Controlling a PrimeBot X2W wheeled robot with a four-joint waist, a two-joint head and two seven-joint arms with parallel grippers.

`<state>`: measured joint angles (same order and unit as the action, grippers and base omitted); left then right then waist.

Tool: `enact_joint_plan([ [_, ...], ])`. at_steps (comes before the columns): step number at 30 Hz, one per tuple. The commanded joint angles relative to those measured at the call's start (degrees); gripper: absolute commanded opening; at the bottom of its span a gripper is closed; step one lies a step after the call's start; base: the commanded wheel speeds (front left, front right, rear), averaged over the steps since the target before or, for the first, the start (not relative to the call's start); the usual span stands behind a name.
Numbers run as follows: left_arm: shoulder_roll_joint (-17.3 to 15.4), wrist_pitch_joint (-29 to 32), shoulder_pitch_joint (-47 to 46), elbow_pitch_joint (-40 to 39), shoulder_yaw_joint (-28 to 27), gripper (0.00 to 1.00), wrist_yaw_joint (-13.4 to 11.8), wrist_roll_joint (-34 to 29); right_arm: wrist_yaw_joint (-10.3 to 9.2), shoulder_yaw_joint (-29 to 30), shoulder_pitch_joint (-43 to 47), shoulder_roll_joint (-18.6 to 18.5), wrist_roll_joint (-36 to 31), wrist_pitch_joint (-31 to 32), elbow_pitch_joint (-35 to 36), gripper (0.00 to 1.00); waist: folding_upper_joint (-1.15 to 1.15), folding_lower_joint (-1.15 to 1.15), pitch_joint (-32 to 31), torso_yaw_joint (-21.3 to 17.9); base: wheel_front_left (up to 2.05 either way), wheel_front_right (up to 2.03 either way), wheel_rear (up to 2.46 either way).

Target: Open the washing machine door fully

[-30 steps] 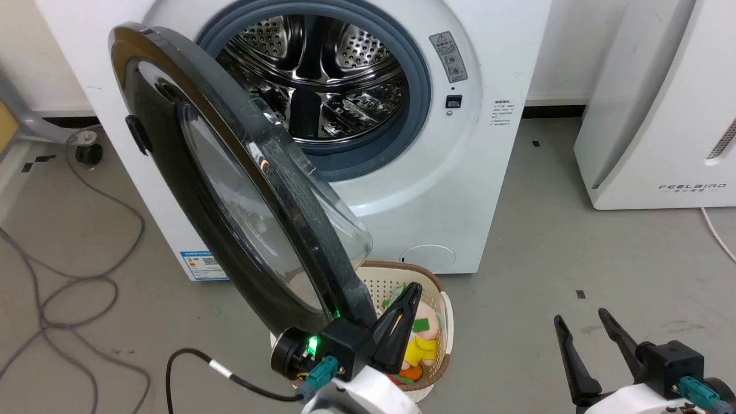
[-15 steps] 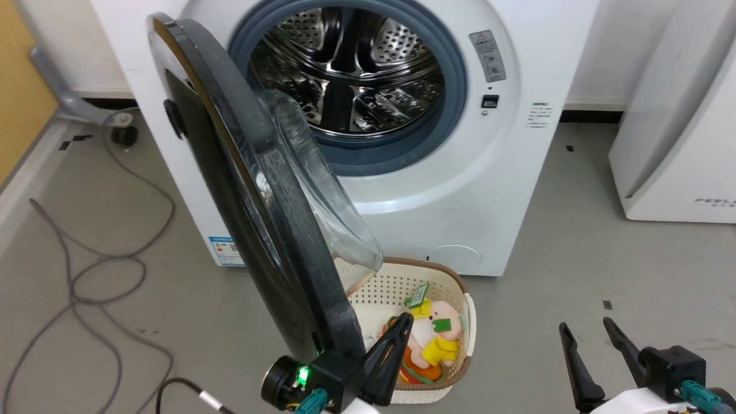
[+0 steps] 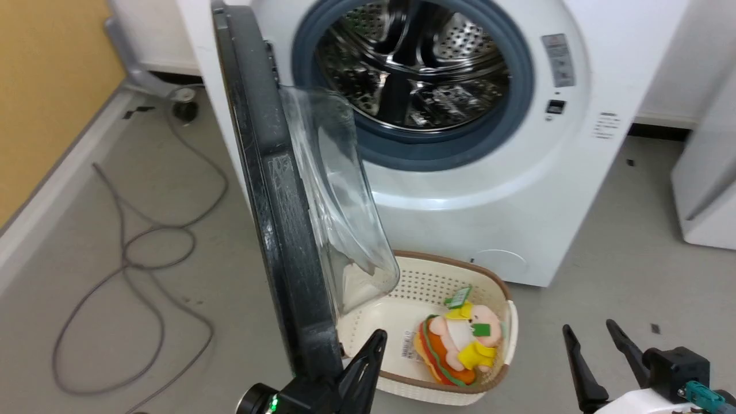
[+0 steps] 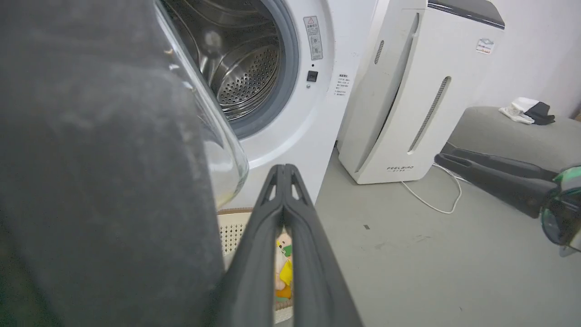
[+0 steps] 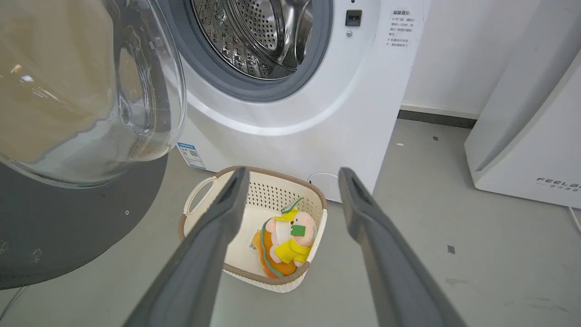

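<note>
Plainly, FEELBIRD marks the white appliance point(image 4: 390, 104) (beside the washing machine point(image 4: 317, 136)).

I count one washing machine point(image 3: 517, 190), one door point(image 3: 270, 172), one basket point(image 3: 422, 265), one plush toy point(image 3: 457, 342), one white appliance point(image 4: 408, 91), and two grippers: left gripper point(image 4: 283, 169), right gripper point(image 3: 589, 326).
</note>
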<state>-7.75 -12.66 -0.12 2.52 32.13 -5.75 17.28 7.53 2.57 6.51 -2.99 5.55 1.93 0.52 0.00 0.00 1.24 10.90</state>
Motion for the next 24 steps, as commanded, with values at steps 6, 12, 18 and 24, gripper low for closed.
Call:
enact_joint_plan([
  [6,-1.6,-0.1,1.9,-2.6,-1.8,0.00,-2.0,0.0,-0.04,0.3,0.3,0.1,0.4,0.4,-0.3,1.00,0.00,0.00,0.2,4.9,0.00,0.00,0.00],
  [12,-2.5,-0.1,2.8,-4.0,-2.8,0.00,-3.0,0.4,-0.04,1.5,0.2,0.1,0.7,0.3,-0.1,1.00,0.00,0.00,0.4,9.4,0.00,0.00,0.00],
  [18,-3.4,-0.4,3.0,-4.1,-4.6,0.00,-4.1,0.8,-0.04,1.9,0.3,0.1,1.2,0.1,-0.2,1.00,0.00,0.00,0.4,12.8,0.00,0.00,0.00],
  [24,-4.3,-1.7,2.9,-4.5,-8.5,0.00,-5.2,1.5,-0.04,2.1,-0.1,0.1,1.1,0.3,-0.1,1.00,0.00,0.00,0.7,14.6,0.00,0.00,0.00],
])
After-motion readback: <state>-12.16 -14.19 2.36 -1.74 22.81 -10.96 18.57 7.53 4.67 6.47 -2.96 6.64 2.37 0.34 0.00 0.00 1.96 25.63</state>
